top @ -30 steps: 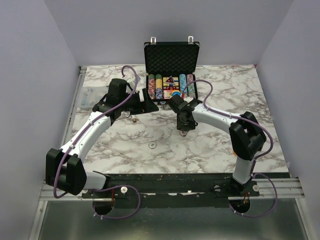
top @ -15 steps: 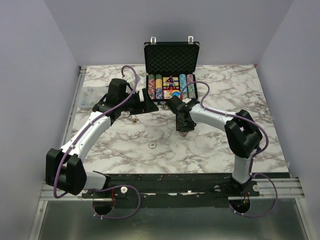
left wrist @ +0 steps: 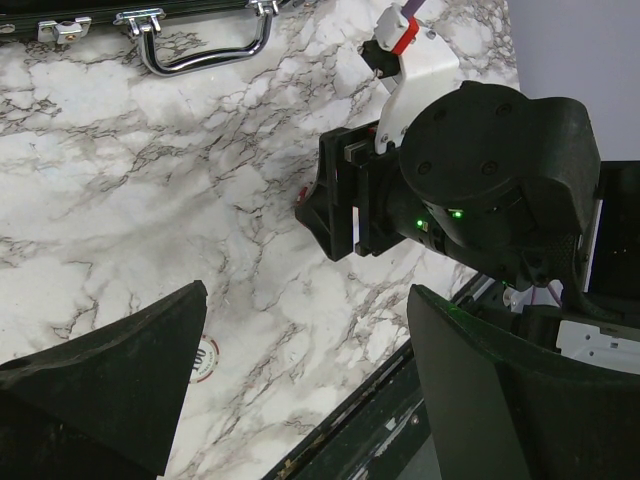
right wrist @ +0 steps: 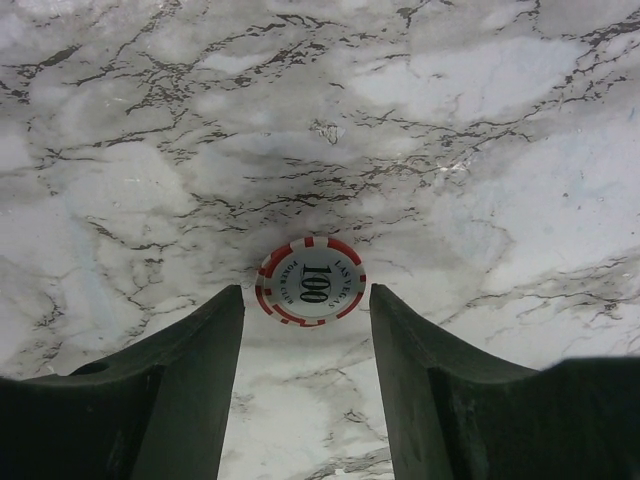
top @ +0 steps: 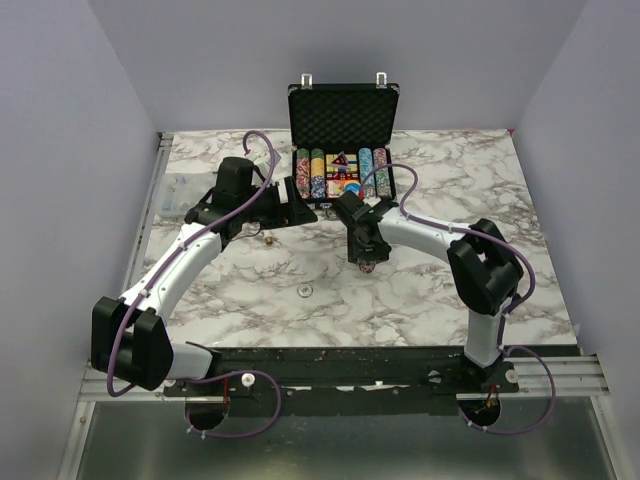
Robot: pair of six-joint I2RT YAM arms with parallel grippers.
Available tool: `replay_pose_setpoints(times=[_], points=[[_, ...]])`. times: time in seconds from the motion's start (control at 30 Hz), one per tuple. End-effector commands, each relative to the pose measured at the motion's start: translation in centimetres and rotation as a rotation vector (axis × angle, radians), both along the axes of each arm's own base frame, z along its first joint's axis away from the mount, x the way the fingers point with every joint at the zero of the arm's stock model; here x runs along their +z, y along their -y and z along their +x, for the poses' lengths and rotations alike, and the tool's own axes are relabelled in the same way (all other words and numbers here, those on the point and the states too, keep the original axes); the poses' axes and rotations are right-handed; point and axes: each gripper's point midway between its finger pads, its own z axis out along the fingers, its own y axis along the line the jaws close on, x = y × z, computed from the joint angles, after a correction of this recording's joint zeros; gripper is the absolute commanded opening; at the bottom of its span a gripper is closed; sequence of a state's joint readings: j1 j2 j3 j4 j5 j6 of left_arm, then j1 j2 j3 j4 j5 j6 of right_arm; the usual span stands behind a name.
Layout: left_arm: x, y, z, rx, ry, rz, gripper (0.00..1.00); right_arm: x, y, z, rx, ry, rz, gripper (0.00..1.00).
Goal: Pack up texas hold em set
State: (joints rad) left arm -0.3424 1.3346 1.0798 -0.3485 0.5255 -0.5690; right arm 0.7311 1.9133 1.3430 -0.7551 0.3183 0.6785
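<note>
The black briefcase [top: 343,108] stands open at the back of the marble table, with chip rows [top: 318,173] and a red card box [top: 345,178] inside; its handle [left wrist: 205,50] shows in the left wrist view. A red-and-white "100" chip [right wrist: 310,282] lies flat on the table just past my right gripper's [right wrist: 307,305] open fingertips. In the top view my right gripper [top: 366,260] points down and partly hides this chip. A second "100" chip [top: 303,291] lies alone nearer the front and also shows in the left wrist view [left wrist: 203,358]. My left gripper [left wrist: 305,300] is open and empty by the case front [top: 300,212].
A translucent object [top: 178,190] lies at the table's left edge. A small object [top: 268,238] sits under the left arm. The black rail [top: 350,365] runs along the near edge. Lilac walls [top: 70,150] close in the left, right and back.
My right arm's elbow and wrist have shifted slightly to the left, with the gripper staying low over the table. The left arm and the case have not moved.
</note>
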Motion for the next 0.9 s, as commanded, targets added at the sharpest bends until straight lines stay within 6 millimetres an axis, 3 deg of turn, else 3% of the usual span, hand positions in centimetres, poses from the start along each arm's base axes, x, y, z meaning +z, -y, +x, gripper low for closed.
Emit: replay_pose_setpoints(times=[0.0,0.2,0.4,0.57,0.73,0.87], points=[[0.7,0.4,-0.2,-0.016,0.013,-0.02,0.81,1.0,-0.8,0.7,0.008,0.016,0.032,0.58],[0.9,0.4,-0.2,-0.015,0.019,-0.019,0.81,3.0,-1.9,0.7,0.059,0.045,0.079,0.6],[1.0,0.0,0.1,-0.001,0.029,-0.007,0.82,3.0,-8.9,-2.4,0.257,0.032,0.292,0.69],[0.7,-1.0,0.7,0.069,0.006,0.014,0.83,2.9,-14.0,-5.2,0.408,0.036,0.325,0.72],[0.3,-3.0,1.6,0.189,-0.022,0.068,0.86,1.6,-16.1,-6.5,0.451,0.003,0.293,0.72],[-0.1,-4.6,2.3,0.294,-0.04,0.119,0.9,0.4,-16.4,-7.0,0.459,-0.011,0.222,0.72]])
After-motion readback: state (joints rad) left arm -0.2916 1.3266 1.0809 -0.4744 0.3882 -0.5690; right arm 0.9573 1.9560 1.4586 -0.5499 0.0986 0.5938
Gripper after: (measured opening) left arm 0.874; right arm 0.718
